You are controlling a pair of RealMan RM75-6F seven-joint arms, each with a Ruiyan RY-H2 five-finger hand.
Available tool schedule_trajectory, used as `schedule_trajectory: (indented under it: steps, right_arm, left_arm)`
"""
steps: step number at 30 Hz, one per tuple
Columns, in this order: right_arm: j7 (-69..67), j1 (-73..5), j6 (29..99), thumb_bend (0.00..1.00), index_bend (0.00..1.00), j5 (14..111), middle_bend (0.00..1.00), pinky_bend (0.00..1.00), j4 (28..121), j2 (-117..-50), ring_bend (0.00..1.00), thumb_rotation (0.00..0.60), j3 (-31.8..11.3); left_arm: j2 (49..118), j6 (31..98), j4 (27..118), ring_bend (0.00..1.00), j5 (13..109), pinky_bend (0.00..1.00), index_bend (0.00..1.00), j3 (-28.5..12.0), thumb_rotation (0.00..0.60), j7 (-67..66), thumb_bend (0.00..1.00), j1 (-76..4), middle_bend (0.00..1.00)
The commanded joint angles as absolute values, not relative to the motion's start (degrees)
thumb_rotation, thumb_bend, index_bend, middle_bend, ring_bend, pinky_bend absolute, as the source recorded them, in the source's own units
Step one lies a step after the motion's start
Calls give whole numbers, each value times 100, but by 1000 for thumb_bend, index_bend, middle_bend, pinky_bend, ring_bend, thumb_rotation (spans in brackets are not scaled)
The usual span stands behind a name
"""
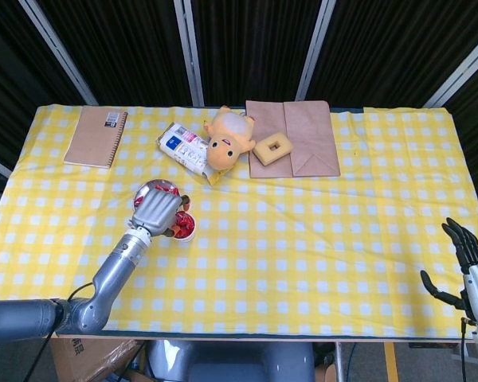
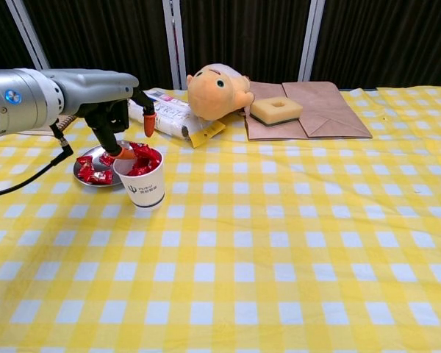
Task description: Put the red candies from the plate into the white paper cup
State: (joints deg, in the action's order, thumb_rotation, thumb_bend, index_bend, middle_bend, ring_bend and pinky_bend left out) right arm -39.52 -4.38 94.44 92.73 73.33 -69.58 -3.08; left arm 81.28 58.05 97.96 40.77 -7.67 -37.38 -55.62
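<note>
Head view gives us a counter (image 1: 319, 231) under yellow checked cloth, dark curtains behind. Our left hand (image 2: 121, 118) covers much of the metal plate from above, so it shows only partly. Its fingers hang spread over the red candies (image 2: 141, 159) in the cup, holding nothing. Our right hand (image 1: 464, 263) rests open at the counter's edge.

Cup full, few candies left on plate
White paper cup (image 2: 145, 185) upright, heaped with red candies (image 2: 141, 160), left side of table; small metal plate (image 2: 88, 176) just left-behind it holds a few red candies.
</note>
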Motion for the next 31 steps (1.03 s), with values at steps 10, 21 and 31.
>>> schedule_trajectory:
  steps: [10,21,31]
  right_arm:
    - [-3984,-444,9410,423,0,9242,0,0,7313,-6958,0,600,-315]
    - [-3480,-487,9125,424,0,9229,0,0,7214,-6980,0,600,-208]
    - [-2591,-472,9106,424,0,9169,0,0,7152,-7116,0,600,-234]
  left_arm:
    - [7960,6300,10188,871,4522,900,259,-817,600,-3409,241,-5281,772]
    - [7068,8427,11086,61,7027,128,3,615,600,-2377,182,-3332,15]
    - [6784,9931,10038,0,8423,0,0,1529,600,-1660,120,-1734,0]
